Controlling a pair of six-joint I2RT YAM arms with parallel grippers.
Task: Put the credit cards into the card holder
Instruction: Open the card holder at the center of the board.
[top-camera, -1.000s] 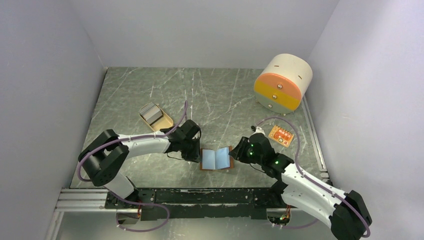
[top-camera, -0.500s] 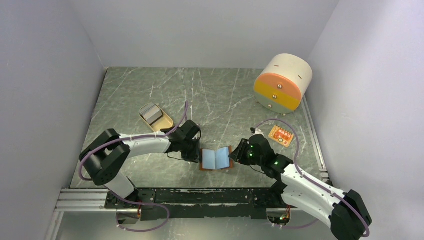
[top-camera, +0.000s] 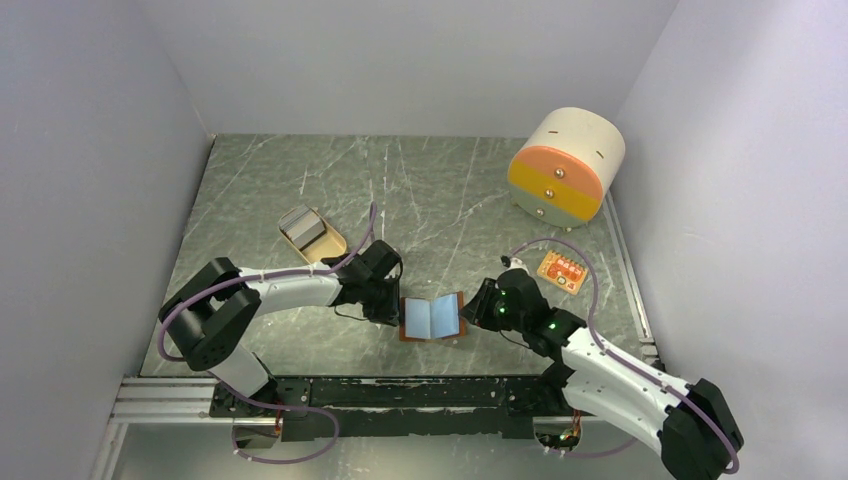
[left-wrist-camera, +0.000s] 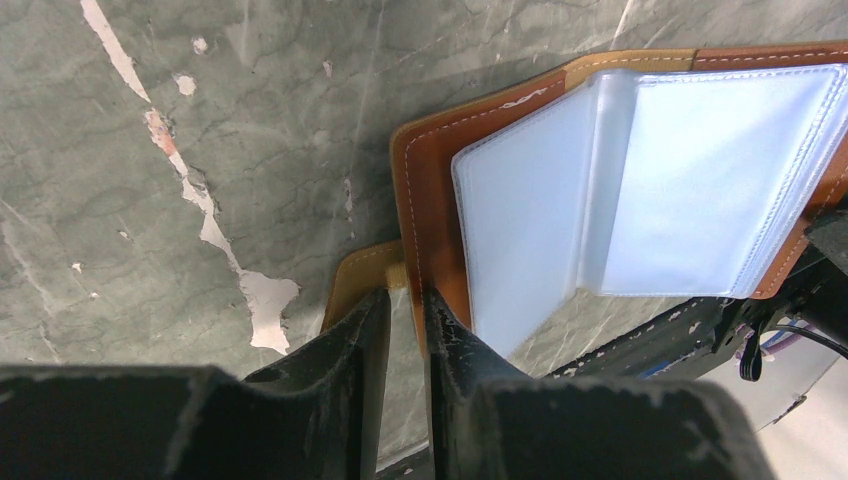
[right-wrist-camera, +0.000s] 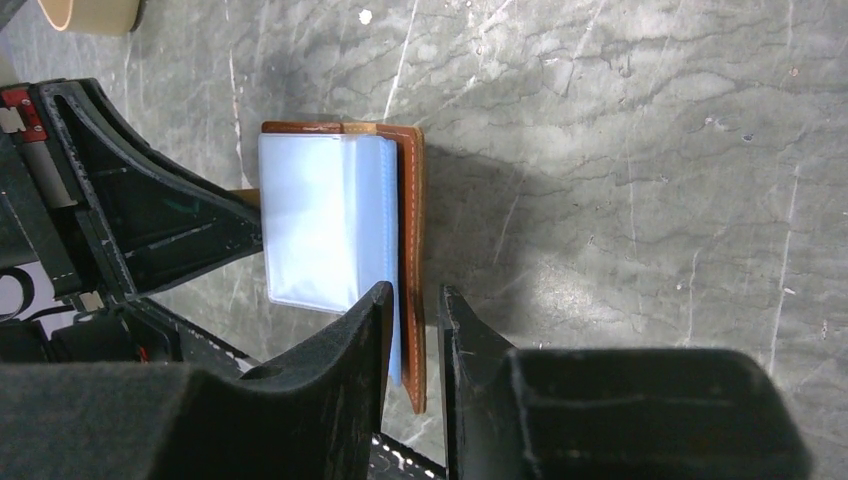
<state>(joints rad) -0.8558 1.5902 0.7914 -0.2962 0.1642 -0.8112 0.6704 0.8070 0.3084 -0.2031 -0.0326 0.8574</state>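
Observation:
The card holder (top-camera: 432, 317), a brown leather wallet, lies open near the table's front edge with its light blue lining up. My left gripper (top-camera: 392, 305) is at its left edge; in the left wrist view the gripper (left-wrist-camera: 405, 300) is closed narrowly at the tan snap strap (left-wrist-camera: 398, 273) and the brown rim. My right gripper (top-camera: 470, 312) is at the right edge; in the right wrist view the gripper (right-wrist-camera: 415, 300) is slightly open around the edge of the raised right cover (right-wrist-camera: 411, 250). The credit cards (top-camera: 301, 224), a pale grey stack, lie in the tan dish at the left, away from both grippers.
The tan oval dish (top-camera: 328, 246) sits behind the left arm. A cream-and-orange drum-shaped drawer box (top-camera: 565, 165) stands at the back right. A small orange item (top-camera: 562, 270) lies right of my right arm. The black rail (top-camera: 420, 392) runs along the near edge.

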